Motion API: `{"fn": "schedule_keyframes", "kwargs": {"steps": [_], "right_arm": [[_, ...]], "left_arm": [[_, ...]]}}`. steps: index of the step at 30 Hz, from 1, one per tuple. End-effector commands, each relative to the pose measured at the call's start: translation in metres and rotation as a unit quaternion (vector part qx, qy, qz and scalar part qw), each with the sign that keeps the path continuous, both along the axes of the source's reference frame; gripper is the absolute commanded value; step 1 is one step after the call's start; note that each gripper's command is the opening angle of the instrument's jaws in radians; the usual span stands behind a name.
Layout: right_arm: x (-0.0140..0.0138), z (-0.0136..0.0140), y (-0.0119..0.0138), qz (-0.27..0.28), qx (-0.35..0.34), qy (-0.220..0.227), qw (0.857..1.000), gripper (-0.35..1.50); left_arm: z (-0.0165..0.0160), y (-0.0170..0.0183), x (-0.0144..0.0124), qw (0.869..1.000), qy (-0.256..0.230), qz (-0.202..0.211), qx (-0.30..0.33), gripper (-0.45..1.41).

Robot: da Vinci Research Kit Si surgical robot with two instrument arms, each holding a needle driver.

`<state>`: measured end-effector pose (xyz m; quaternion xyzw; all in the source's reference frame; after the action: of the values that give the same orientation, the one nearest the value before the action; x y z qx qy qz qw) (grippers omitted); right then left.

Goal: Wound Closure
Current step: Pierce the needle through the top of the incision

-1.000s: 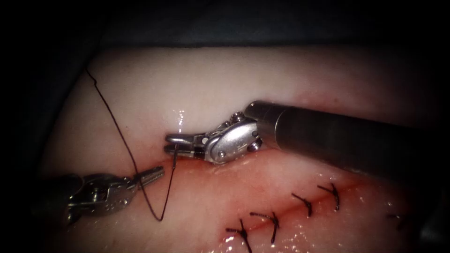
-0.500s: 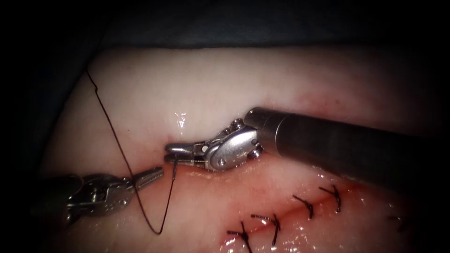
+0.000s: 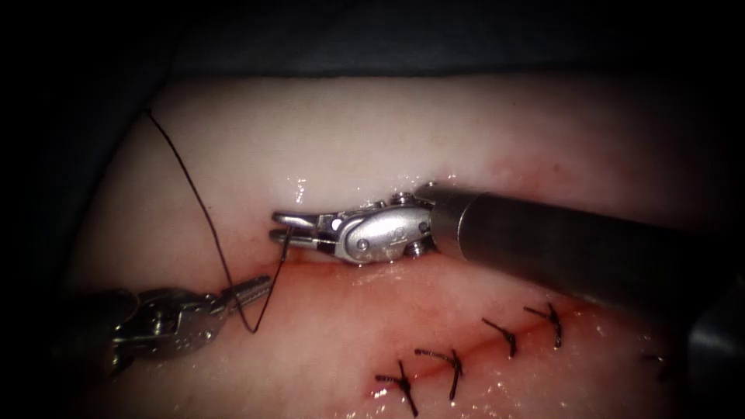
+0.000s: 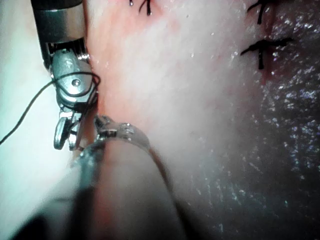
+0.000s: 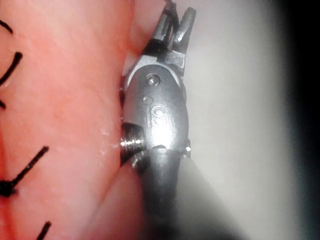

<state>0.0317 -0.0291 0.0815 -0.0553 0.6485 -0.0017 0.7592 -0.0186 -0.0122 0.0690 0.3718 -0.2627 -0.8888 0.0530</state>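
Needle (image 3: 285, 247) sits at the cut (image 3: 326, 273), by its left end, clamped near one end in the right pincer (image 3: 281, 226); whether its tip is in the tissue (image 3: 326, 140) can't be told. Thread (image 3: 203, 217) runs from the needle in a loop, then up-left across the tissue. Left pincer (image 3: 260, 287), just below-left of the cut's end, holds nothing. Finished stitches (image 3: 450, 368) lie further right along the cut.

One mark can be read. A raised "S" stands on the metal wrist body of the right tool (image 5: 173, 27). No other lettering is legible.
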Motion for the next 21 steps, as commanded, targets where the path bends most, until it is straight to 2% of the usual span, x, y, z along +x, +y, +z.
{"fn": "schedule_keyframes", "kwargs": {"steps": [1,8,12,21], "right_arm": [[0.0009,-0.0006,0.001,0.017,0.006,0.009,1.0,-0.35],[0.0012,-0.0029,0.0038,0.076,0.12,0.025,0.99,-0.35],[0.0013,-0.0026,0.0039,0.099,0.198,0.019,0.975,-0.35],[0.0014,-0.0026,0.004,0.111,0.275,0.007,0.955,-0.35]], "left_arm": [[0.0005,0.0005,-0.0009,1.0,-0.001,-0.001,-0.002,-0.45],[0.0014,0.0003,-0.0029,1.0,-0.005,0.0,-0.004,-0.45],[0.0021,0.0001,-0.0037,1.0,-0.004,0.006,-0.002,-0.45],[0.0026,-0.0003,-0.0034,1.0,-0.002,0.01,0.004,-0.45]]}}
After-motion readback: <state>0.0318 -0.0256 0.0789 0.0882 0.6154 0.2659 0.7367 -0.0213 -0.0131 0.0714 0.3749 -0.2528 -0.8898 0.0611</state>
